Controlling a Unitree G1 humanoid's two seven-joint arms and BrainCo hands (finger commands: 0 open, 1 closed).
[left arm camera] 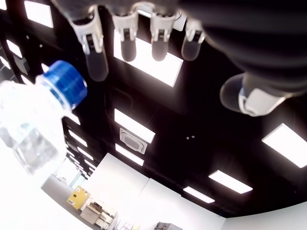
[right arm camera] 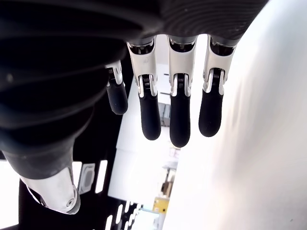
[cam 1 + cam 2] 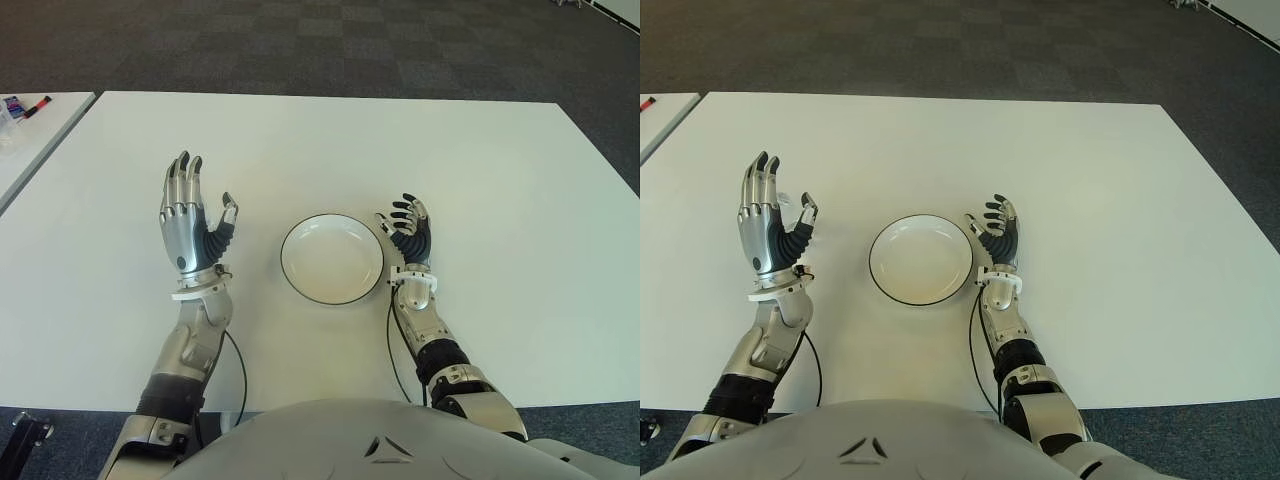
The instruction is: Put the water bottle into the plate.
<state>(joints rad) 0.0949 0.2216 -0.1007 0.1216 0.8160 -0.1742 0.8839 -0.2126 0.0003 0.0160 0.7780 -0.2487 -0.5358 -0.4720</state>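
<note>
A clear water bottle (image 1: 33, 129) with a blue cap (image 1: 67, 84) shows in the left wrist view, just beyond my left hand's fingertips and not gripped. In the eye views the raised hand hides nearly all of it. My left hand (image 3: 195, 210) stands upright left of the plate, fingers straight and spread, holding nothing. The white plate (image 3: 332, 260) with a dark rim sits on the table between my hands. Right of it, close to the rim, my right hand (image 3: 408, 225) is open, its fingers (image 2: 177, 120) relaxed and holding nothing.
The white table (image 3: 500, 200) stretches wide to the right and far side. A second white table at the far left carries markers (image 3: 30, 105). Dark carpet lies beyond the table's far edge.
</note>
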